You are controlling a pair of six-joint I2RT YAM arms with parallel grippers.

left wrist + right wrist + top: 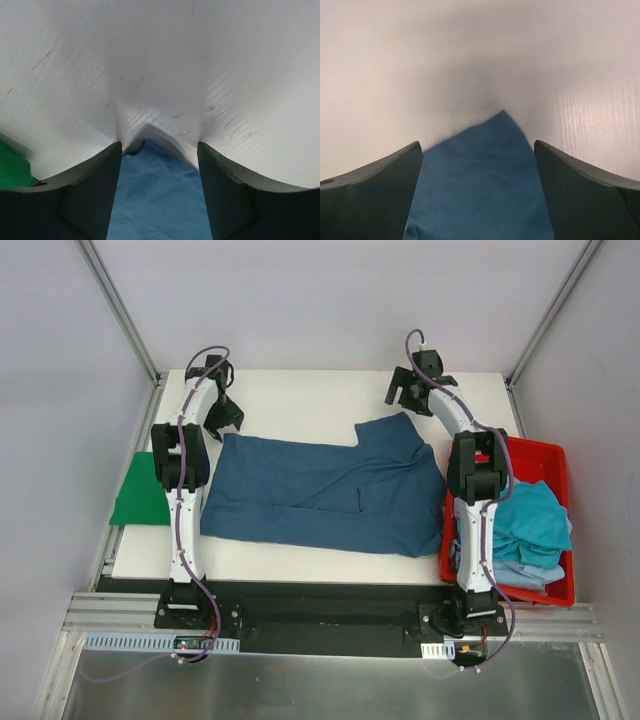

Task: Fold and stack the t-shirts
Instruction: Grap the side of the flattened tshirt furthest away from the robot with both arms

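A dark teal-blue t-shirt lies spread across the white table. My left gripper sits low at its far left corner. In the left wrist view the gripper has its tips down at the table, jaws apart, with the blue corner lying between them, ungripped. My right gripper hovers at the shirt's far right corner. In the right wrist view it is open wide, with the pointed blue corner between its fingers and untouched. A bright green t-shirt lies folded at the table's left edge.
A red plastic bin stands at the right edge, holding crumpled teal and light blue t-shirts. White table surface shows beyond the spread shirt. Enclosure walls rise close behind and beside the table.
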